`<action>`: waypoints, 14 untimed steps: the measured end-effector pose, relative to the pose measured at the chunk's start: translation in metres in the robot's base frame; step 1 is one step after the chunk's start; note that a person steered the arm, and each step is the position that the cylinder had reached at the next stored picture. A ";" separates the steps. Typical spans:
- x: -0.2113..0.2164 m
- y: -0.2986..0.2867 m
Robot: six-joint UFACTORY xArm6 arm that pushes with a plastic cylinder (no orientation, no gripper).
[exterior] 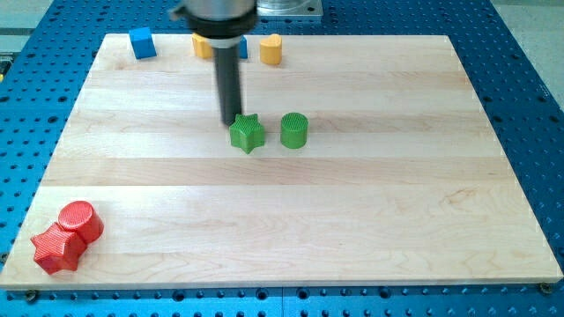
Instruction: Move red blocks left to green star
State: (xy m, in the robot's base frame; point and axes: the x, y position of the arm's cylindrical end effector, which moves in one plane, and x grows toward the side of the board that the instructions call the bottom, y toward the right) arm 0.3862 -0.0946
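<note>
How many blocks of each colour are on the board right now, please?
Red: 2, a cylinder and a star
Green: 2, a star and a cylinder
Blue: 2
Yellow: 2
Total: 8

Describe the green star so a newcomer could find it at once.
Look near the middle of the wooden board, just below my tip. Two green blocks sit side by side; the green star is the left one, pointed, unlike the round green cylinder.

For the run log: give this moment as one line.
my tip at green star's top-left | red blocks bottom-left corner, touching | green cylinder right of star
</note>
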 end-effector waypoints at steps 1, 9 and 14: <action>0.000 -0.068; 0.225 -0.134; 0.090 -0.029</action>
State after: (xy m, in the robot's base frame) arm 0.4757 -0.1236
